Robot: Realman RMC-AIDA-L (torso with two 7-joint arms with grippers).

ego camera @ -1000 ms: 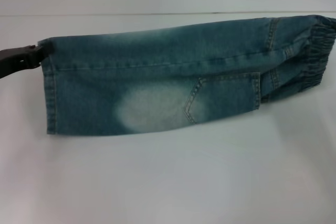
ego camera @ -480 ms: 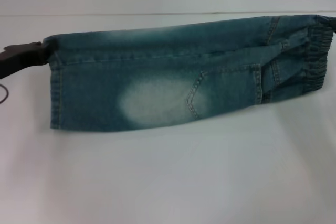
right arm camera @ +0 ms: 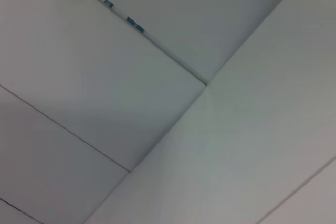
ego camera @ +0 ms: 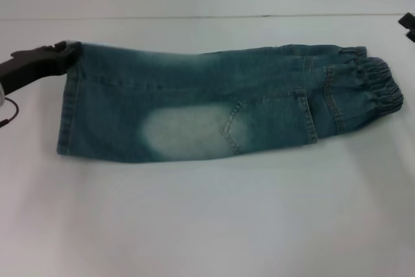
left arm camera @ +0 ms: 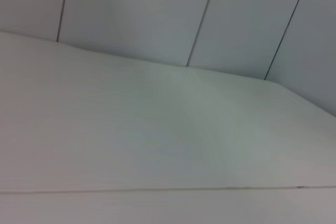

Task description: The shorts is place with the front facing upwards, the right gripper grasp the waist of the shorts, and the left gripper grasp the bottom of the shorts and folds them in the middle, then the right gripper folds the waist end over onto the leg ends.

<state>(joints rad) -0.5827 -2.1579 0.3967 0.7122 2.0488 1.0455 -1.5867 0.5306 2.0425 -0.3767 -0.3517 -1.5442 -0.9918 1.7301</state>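
Note:
The shorts [ego camera: 194, 105] lie folded lengthwise on the white table in the head view, with a pale faded patch near the middle. The waist [ego camera: 379, 89], a ruffled elastic band, rests flat at the right end. The bottom of the shorts [ego camera: 68, 105] is the straight stitched hem at the left end. My left gripper [ego camera: 65, 52] is opening at the far corner of that hem. Only a small black piece of my right gripper [ego camera: 407, 26] shows at the right edge, clear of the waist and touching no cloth. Neither wrist view shows the shorts or any fingers.
The white table [ego camera: 207, 218] spreads wide in front of the shorts. Its back edge [ego camera: 194, 17] meets a pale wall. The wrist views show only the white tabletop [left arm camera: 157, 140] and panelled walls [right arm camera: 105, 77].
The waist end was let go and has dropped flat onto the table, shifting left. My right gripper has pulled away to the right edge. The left gripper, now opening at the hem corner, moved slightly right.

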